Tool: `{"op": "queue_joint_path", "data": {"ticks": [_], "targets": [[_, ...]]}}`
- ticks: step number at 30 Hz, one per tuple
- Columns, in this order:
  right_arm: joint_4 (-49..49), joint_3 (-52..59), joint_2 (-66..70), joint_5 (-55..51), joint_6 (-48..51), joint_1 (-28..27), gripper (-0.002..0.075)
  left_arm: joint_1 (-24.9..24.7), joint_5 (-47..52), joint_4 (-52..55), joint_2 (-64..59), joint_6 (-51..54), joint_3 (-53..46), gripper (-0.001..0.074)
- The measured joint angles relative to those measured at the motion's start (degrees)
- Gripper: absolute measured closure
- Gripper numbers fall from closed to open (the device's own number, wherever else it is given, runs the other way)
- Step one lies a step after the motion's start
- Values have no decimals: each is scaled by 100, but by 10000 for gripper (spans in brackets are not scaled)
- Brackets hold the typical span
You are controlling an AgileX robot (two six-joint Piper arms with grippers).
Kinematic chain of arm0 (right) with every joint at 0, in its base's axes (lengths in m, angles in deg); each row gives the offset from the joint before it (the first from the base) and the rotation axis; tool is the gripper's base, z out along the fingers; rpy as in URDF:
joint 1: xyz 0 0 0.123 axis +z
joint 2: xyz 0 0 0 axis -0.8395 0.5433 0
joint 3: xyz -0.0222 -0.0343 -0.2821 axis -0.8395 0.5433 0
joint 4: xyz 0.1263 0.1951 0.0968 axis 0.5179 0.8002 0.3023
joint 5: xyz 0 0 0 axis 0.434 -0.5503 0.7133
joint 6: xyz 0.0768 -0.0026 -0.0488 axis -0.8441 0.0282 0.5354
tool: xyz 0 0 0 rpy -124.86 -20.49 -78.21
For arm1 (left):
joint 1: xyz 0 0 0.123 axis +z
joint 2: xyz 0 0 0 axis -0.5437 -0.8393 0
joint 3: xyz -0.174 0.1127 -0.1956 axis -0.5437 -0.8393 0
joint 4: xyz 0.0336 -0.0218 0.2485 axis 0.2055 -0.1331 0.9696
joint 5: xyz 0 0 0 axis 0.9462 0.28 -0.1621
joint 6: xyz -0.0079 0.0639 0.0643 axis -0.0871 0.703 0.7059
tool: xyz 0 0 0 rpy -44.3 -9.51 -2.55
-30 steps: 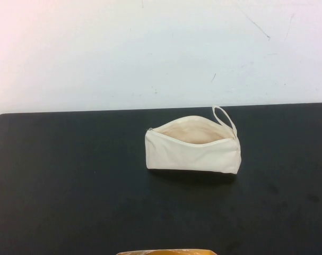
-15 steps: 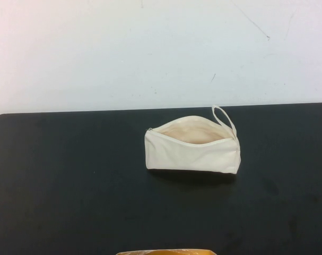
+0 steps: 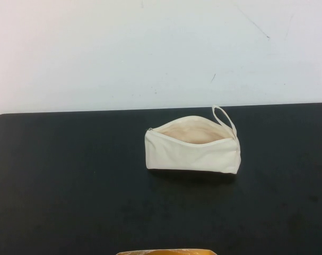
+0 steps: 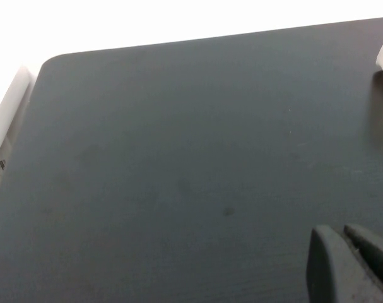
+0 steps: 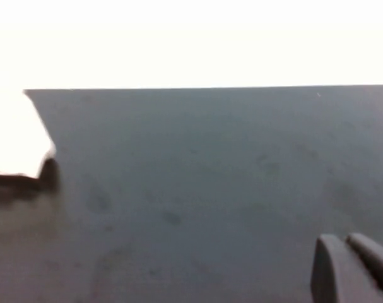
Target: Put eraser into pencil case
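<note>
**Pouch open, eraser nowhere in sight**

Lying a little right of centre on the black tabletop (image 3: 70, 180): the pencil case (image 3: 192, 151), cream fabric, unzipped, mouth gaping toward the far side, peach lining showing, loop strap (image 3: 225, 118) at its far right end. No sign of the eraser in any view; possibly down inside the pouch below the lip, possibly off camera, impossible to tell which. Along the near edge of the high view, an orange-yellow strip (image 3: 166, 252), too cut off to identify.

Nothing of either arm in the high view. In the left wrist view, the left gripper (image 4: 337, 232) low over bare tabletop, closed and empty, fingers pressed side by side, with a corner of the pouch at the frame edge. In the right wrist view, the right gripper (image 5: 341, 240) likewise closed on nothing above bare tabletop, pouch end off to one side.

Risks from here, as a judgement:
- Reaching for an eraser not located: wasted travel, or a blind pinch on the dark surface.
- Brushing the soft, light pouch on approach: likely to slide, tip, or fold the mouth shut.
- Dropping a tiny block from too high or off line: bounce off the fabric lip, landing outside.
- Pinching so small a piece off-centre: likely to squirt out sideways.
</note>
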Motion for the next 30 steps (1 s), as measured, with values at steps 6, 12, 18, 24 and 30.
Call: {"op": "queue_joint_path", "data": {"ticks": [6,12,18,24,30], "targets": [[17,570,0,479,40,-173,727,0,0,0,0,0,0,736],[91,895,0,698,40,-188,727,0,0,0,0,0,0,736],[102,895,0,517,94,-437,727,0,0,-13,0,0,0,736],[102,895,0,508,392,-454,727,0,0,-23,0,0,0,736],[102,895,0,495,415,-454,727,0,0,-23,0,0,0,736]]}}
